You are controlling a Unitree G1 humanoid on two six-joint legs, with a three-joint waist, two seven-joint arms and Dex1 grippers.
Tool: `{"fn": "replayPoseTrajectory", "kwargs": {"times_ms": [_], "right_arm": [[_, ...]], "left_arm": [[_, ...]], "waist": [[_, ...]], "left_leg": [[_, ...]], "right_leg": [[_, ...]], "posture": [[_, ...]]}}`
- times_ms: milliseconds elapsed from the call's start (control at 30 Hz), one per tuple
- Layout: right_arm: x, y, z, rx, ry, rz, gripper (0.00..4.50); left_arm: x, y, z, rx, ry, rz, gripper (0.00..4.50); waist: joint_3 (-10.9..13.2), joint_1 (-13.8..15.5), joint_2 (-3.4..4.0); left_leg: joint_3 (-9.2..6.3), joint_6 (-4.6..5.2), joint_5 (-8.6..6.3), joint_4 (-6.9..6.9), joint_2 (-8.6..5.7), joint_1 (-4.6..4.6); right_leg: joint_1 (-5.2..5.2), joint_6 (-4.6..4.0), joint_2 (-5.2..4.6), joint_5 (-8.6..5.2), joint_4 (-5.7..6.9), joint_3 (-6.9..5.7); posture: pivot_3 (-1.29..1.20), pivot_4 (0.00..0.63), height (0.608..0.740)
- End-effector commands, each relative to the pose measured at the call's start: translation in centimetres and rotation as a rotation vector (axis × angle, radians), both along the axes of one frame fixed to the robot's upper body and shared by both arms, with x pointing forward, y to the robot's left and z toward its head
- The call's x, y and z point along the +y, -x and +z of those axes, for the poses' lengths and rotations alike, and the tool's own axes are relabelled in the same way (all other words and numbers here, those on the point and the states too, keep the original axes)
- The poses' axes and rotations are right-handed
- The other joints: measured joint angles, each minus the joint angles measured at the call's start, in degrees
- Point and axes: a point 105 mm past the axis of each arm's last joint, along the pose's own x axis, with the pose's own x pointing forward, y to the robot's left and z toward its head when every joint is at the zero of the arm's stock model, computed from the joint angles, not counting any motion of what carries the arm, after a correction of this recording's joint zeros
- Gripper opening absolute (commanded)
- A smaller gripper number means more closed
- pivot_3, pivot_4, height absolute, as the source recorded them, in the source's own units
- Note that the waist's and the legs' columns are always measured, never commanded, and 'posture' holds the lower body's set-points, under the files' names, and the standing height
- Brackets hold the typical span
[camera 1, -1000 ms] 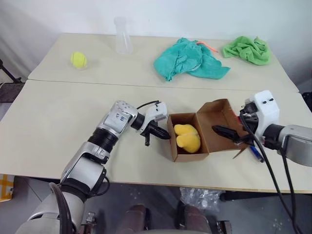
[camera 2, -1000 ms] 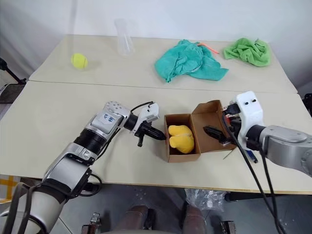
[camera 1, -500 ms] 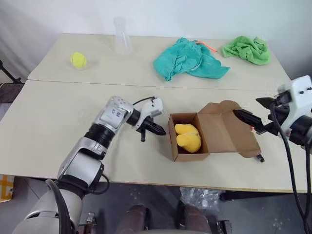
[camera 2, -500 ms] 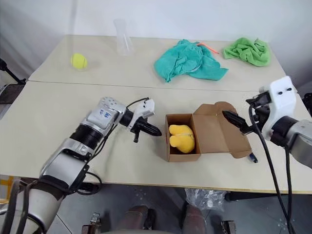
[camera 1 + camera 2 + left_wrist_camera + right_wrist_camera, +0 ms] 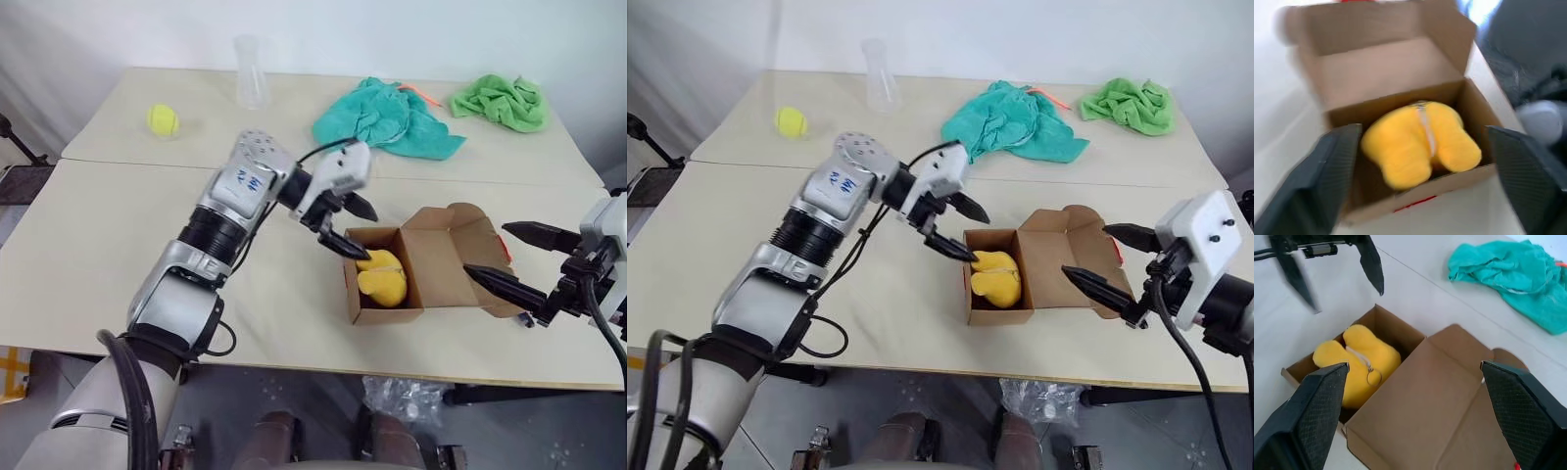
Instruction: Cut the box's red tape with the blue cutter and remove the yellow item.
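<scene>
The brown box lies open on the table, its lid flap folded out to the right. The yellow item is a plush lump sitting inside it, also seen in the left wrist view. A sliver of red tape shows on the box's left wall. My left gripper hovers open just above the box's left rim, pointing down at the yellow item and holding nothing. My right gripper is open and empty over the flap's right edge. The blue cutter is mostly hidden.
On the far table are a yellow-green tennis ball, a clear cup, a teal cloth, a green cloth and a thin orange-red stick. The table's near edge runs just in front of the box.
My left gripper has opened, risen and swung right over the box's left rim. My right gripper has risen a little.
</scene>
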Motion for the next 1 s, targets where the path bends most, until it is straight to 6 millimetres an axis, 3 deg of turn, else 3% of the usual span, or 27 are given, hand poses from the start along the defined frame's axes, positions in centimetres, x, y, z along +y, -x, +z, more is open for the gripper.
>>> {"fn": "replayPoseTrajectory", "kwargs": {"times_ms": [33,200,400,500,767,933,1000], "right_arm": [[0.5,0.7,0.5,-0.074,-0.006,-0.015,4.5],[0.6,2.3,-0.9,-0.055,-0.019,-0.064,4.5],[0.9,2.7,-1.0,-0.078,-0.031,-0.091,4.5],[1.1,2.9,-0.9,-0.092,-0.044,-0.109,4.5],[0.9,2.9,-0.9,-0.088,-0.043,-0.123,4.5],[0.5,2.8,-0.7,-0.082,-0.03,-0.121,4.5],[0.2,2.8,-0.8,-0.073,-0.017,-0.121,4.5]], "left_arm": [[-1.2,0.9,-0.8,-0.088,-0.064,-0.097,4.47],[-1.5,1.7,-3.8,-0.175,-0.205,-0.2,4.47],[-2.4,0.8,-5.4,-0.278,-0.219,-0.213,4.47],[-3.0,0.6,-5.3,-0.277,-0.194,-0.205,3.85],[-3.3,0.1,-4.3,-0.289,-0.158,-0.193,1.43],[-4.0,0.2,-1.5,-0.266,-0.041,-0.176,0.12],[-3.9,0.3,0.5,-0.23,0.026,-0.15,0.01]], "waist": [[0.0,0.1,0.0],[0.0,0.3,0.01],[0.0,0.4,0.01],[0.0,0.4,0.01],[0.0,0.3,0.02],[0.0,0.5,0.01],[0.0,0.4,0.01]], "left_leg": [[0.0,0.0,0.0,0.0,0.0,0.01],[0.0,0.0,0.0,-0.03,0.02,0.02],[0.06,0.12,-0.06,0.04,-0.02,0.31],[0.06,0.16,-0.1,0.02,0.06,0.47],[0.15,0.18,-0.11,-0.02,0.05,0.36],[0.17,0.25,-0.15,-0.02,0.04,0.31],[0.17,0.26,-0.17,-0.02,0.03,0.26]], "right_leg": [[0.0,0.0,0.0,0.0,0.0,0.01],[-0.04,-0.02,0.0,-0.01,0.01,0.04],[0.23,-0.01,-0.04,0.01,-0.02,0.23],[0.35,-0.03,-0.03,0.0,-0.03,0.26],[0.16,-0.04,-0.02,0.0,0.05,0.31],[0.13,-0.03,-0.03,0.0,0.01,0.3],[0.08,-0.03,-0.03,0.0,0.01,0.31]], "posture": [[0.0,0.15,0.74],[0.0,0.15,0.74],[0.0,0.15,0.74],[0.0,0.15,0.74],[0.0,0.15,0.74],[0.0,0.15,0.74],[0.0,0.15,0.74]]}}
